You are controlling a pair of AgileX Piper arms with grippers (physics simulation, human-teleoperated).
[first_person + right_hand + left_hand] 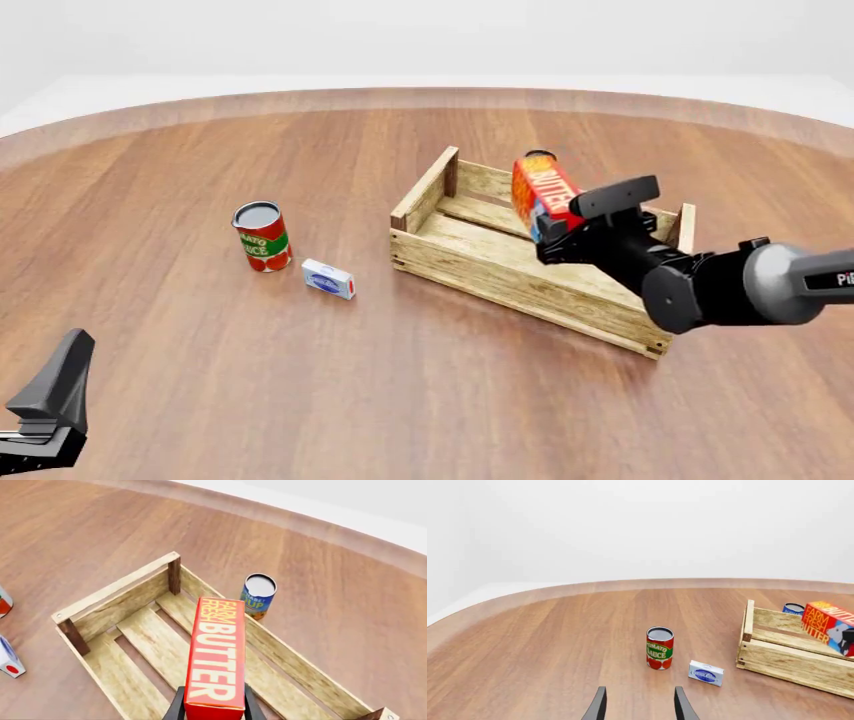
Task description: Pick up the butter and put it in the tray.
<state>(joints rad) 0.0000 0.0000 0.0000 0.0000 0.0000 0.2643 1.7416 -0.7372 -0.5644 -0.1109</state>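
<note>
- Right pincer clamps butter above tray
- Lower onto slats before releasing, clear of walls
- Left pincer wide, idle

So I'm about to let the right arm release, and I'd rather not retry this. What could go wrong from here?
1. The butter is held above the tray, not resting on its slats. Released from here, it may tumble or end up leaning on a wall.
2. It sits close to the tray's far wall, with a blue soup can just outside; a bounce could carry it over.
3. The right gripper grips only one end, so the carton could pivot on release.
</note>
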